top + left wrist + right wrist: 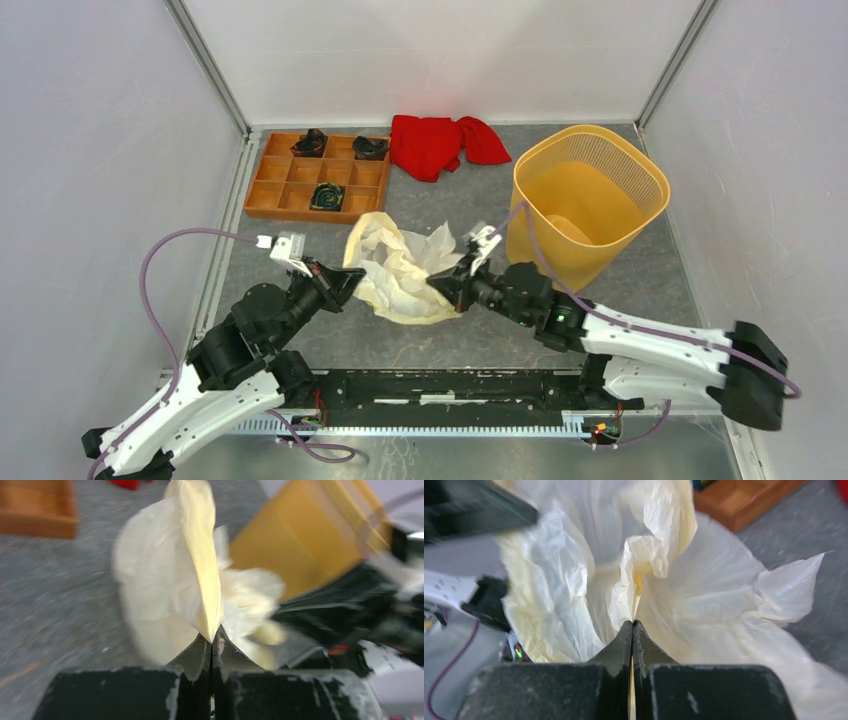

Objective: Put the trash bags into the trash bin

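The left claw (pixel 212 642) and right claw (pixel 632 625) are each pinched shut on a fold of the bag (pixel 400 268), which sits crumpled between them, well above the table. Just beyond the right claw stands the bin (pixel 560 250), with no bag inside. The grasp looks done; lifting and dropping in remain.

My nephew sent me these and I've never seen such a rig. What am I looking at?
A robot's left arm and right arm are bolted at the near edge of a grey table. The wide picture comes from a camera above and behind them; the other two come from a camera on each wrist, looking past its own pincer. On the table are a yellow-orange mesh bin, a wooden compartment tray and a red cloth. The left pincer and the right pincer are both shut on one crumpled cream plastic bag.
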### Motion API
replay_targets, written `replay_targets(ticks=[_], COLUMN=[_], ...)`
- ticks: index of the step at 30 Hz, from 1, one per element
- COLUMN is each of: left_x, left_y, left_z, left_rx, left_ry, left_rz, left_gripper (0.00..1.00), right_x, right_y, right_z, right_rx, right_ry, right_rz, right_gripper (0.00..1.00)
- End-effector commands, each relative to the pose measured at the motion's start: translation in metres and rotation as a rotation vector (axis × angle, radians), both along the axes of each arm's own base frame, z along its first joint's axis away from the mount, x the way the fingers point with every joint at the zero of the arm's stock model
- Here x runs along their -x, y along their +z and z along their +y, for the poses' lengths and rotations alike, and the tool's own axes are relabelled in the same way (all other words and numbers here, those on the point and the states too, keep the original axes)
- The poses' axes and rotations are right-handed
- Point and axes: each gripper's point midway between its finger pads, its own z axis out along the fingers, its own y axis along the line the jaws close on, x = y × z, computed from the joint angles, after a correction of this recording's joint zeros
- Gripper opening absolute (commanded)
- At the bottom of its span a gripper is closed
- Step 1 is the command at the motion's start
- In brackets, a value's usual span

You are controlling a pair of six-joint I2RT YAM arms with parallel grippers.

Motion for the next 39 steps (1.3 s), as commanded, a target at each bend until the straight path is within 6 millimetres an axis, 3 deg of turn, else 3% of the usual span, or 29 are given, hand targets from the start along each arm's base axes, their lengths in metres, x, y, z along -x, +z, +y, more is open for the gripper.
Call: replay_targets(ticks=[1,3,9,11,12,13,16,19,20,22,24,26,28,30,31,32,33,34,35,39], left_x=[-0.018,-0.017,-0.02,-0.025,-0.028,-0.032,-0.032,-0.008,0.003,0.021,0.018,0.0,-0.021,-0.023,-0.019,-0.014,-0.011,-0.01,-0.012,-0.019], left_y=[-0.026,-0.032,-0.057,-0.053,-0.037,-0.013,0.089,0.194,0.219,0.248,0.23,0.178,0.091,0.001,-0.032,-0.053,-0.06,-0.055,-0.038,0.066], left_z=[0.057,0.053,0.038,0.032,0.029,0.027,0.021,0.017,0.019,0.027,0.028,0.03,0.029,0.028,0.029,0.03,0.032,0.035,0.04,0.082], left_rx=[-0.003,0.022,0.04,0.004,-0.019,-0.068,-0.104,0.025,0.078,0.171,0.203,0.204,0.145,0.03,-0.011,-0.032,-0.034,-0.028,-0.005,0.05], left_ry=[0.351,0.343,0.33,0.319,0.305,0.276,0.188,0.057,0.015,-0.021,0.0,0.092,0.216,0.283,0.304,0.312,0.311,0.31,0.317,0.418], left_rz=[0.145,0.157,0.219,0.211,0.173,0.104,-0.08,-0.278,-0.338,-0.421,-0.406,-0.285,-0.054,0.178,0.27,0.33,0.349,0.331,0.28,0.003], left_gripper=[0.02,0.02,0.02,0.02,0.02,0.02,0.02,0.02,0.02,0.02,0.02,0.02,0.02,0.02,0.02,0.02,0.02,0.02,0.02,0.02], right_x=[-0.016,-0.017,-0.039,-0.054,-0.061,-0.07,-0.076,-0.043,-0.028,-0.007,-0.002,-0.016,-0.034,-0.037,-0.036,-0.034,-0.033,-0.032,-0.033,-0.044], right_y=[0.062,0.053,-0.008,0.002,0.017,0.046,0.17,0.28,0.306,0.328,0.314,0.259,0.169,0.08,0.043,0.016,0.004,0.007,0.021,0.1], right_z=[-0.024,-0.027,-0.022,-0.014,-0.007,-0.002,0.005,0.0,-0.005,-0.016,-0.027,-0.028,-0.021,-0.014,-0.012,-0.013,-0.013,-0.011,-0.007,-0.008], right_rx=[-0.088,-0.058,0.164,0.206,0.209,0.21,0.075,-0.118,-0.175,-0.275,-0.319,-0.259,-0.104,0.058,0.13,0.184,0.211,0.217,0.215,0.189], right_ry=[-0.121,-0.138,-0.203,-0.202,-0.192,-0.191,-0.18,-0.092,-0.061,-0.021,-0.034,-0.1,-0.151,-0.141,-0.132,-0.124,-0.123,-0.107,-0.094,-0.115], right_rz=[-0.091,-0.078,-0.007,-0.014,-0.026,-0.064,-0.233,-0.41,-0.47,-0.542,-0.567,-0.517,-0.39,-0.255,-0.193,-0.143,-0.118,-0.124,-0.149,-0.295], right_gripper=[0.0,0.0,0.0,0.0,0.0,0.0,0.0,0.0,0.0,0.0,0.0,0.0,0.01,0.0,0.01,0.0,0.0,0.0,0.0,0.0])
